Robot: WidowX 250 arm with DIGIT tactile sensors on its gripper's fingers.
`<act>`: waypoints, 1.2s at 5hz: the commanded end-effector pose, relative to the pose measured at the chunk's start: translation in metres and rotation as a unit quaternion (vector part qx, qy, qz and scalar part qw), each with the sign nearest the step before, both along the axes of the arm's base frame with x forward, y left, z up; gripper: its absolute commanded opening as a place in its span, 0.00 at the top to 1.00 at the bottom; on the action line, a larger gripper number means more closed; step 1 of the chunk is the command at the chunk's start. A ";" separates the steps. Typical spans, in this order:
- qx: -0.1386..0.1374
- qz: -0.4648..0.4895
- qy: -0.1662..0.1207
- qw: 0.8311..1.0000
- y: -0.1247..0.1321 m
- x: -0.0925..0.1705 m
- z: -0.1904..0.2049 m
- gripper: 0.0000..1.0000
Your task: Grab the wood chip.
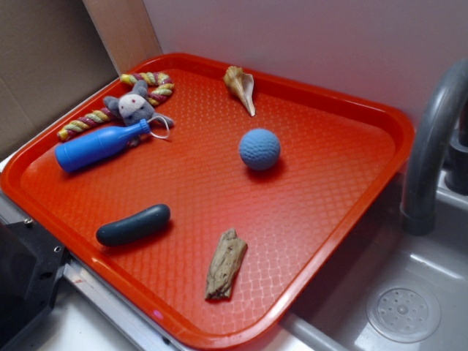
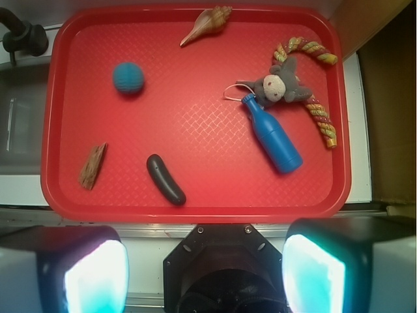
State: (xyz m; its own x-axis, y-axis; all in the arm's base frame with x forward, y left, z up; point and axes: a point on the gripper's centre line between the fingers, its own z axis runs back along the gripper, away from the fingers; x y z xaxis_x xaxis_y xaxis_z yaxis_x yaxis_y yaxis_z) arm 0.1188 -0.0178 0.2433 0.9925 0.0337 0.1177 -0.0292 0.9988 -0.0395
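The pincer point(image 2: 205, 274) is spread wide and holds nothing; in the wrist view its two pale fingers point(image 2: 94, 277) frame the bottom corners, high above the scene and back from the near rim of the red tray point(image 2: 195, 212). The wood chip point(image 2: 92, 166) lies flat on the tray's patterned floor near one corner, close to the rim, its long grain running roughly toward that edge, and nothing touches it. The nearest neighbour is the dark capsule point(image 2: 165, 179), lying beside it but clearly apart. Further off sits the blue ball point(image 2: 128, 77), and beyond that the seashell point(image 2: 207, 24) near the far rim. The blue bottle point(image 2: 272, 135), the grey stuffed toy point(image 2: 277, 87) and the braided rope point(image 2: 316, 91) crowd the opposite side, well away. The chip is thin and jagged, so a descent that stops too high would likely close on air, while one too low could jam a finger into the tray floor. Its closeness to the raised rim is the other worry: a finger landing on the rim side may catch the lip and skid the chip away.
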 end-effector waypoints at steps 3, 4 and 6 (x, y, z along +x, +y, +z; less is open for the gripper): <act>0.036 0.159 0.047 0.986 -0.033 0.021 -0.076 0.00; -0.055 0.173 0.054 0.982 -0.073 0.025 -0.097 0.00; -0.089 0.116 0.092 0.985 -0.122 0.012 -0.148 0.00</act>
State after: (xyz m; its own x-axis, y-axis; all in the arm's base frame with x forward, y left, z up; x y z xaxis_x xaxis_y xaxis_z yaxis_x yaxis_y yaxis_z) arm 0.1322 -0.1354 0.0849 0.9581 0.2640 -0.1110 -0.2797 0.9456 -0.1660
